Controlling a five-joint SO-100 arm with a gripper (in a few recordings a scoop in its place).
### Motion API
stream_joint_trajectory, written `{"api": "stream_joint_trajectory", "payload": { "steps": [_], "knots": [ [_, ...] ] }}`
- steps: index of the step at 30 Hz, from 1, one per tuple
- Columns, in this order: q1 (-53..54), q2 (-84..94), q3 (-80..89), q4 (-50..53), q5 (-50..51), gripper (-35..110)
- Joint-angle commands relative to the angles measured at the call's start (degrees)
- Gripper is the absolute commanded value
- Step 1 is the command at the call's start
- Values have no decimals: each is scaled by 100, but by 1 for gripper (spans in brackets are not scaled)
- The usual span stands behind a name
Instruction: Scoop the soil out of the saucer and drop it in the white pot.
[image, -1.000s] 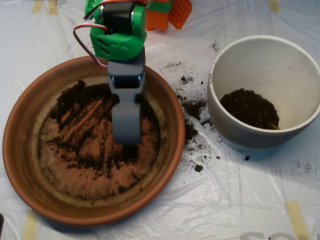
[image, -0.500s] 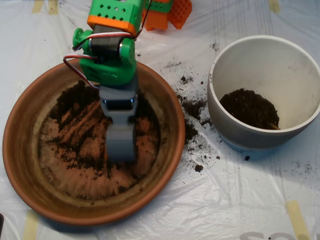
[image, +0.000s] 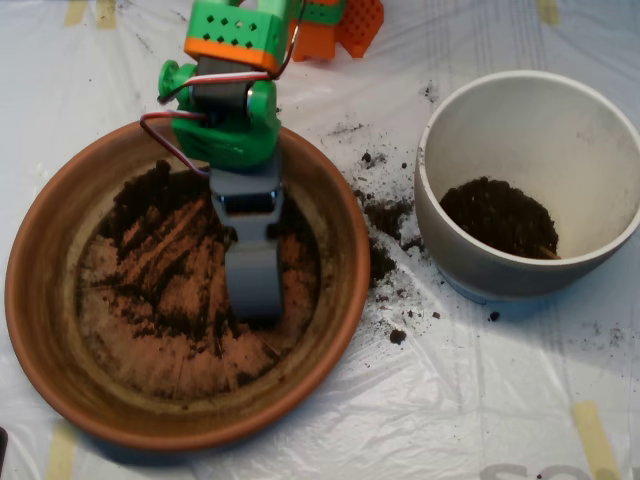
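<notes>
Since a moment earlier the grey clamshell scoop (image: 254, 290) had shifted slightly right, low over the dark crumbly soil (image: 165, 255) thinly spread in the round terracotta saucer (image: 40, 330); open or closed, cannot tell. More soil sat in the off-white round pot (image: 470, 130) at right, crumbs scattered on the clear plastic sheet (image: 450, 400) between them.

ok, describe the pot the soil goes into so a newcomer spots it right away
Start at the large round terracotta saucer filling the left of the overhead view, then look right across the spilled crumbs on the plastic sheet. The round, deep white pot stands there, apart from the saucer: narrower, tall-walled, with a dark soil mound inside.
</notes>
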Motion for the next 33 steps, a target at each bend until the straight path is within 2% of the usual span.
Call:
{"api": "stream_joint_trajectory", "payload": {
  "steps": [1,7,12,19,23,33],
  "knots": [
    [97,606,316,-299,-79,53],
    [9,519,88,-308,-26,53],
    [-26,-88,-677,237,53,52],
    [-79,-308,-1028,501,53,51],
    [-53,-642,-1503,747,26,41],
    [97,185,-598,264,-105,34]
  ]
}}
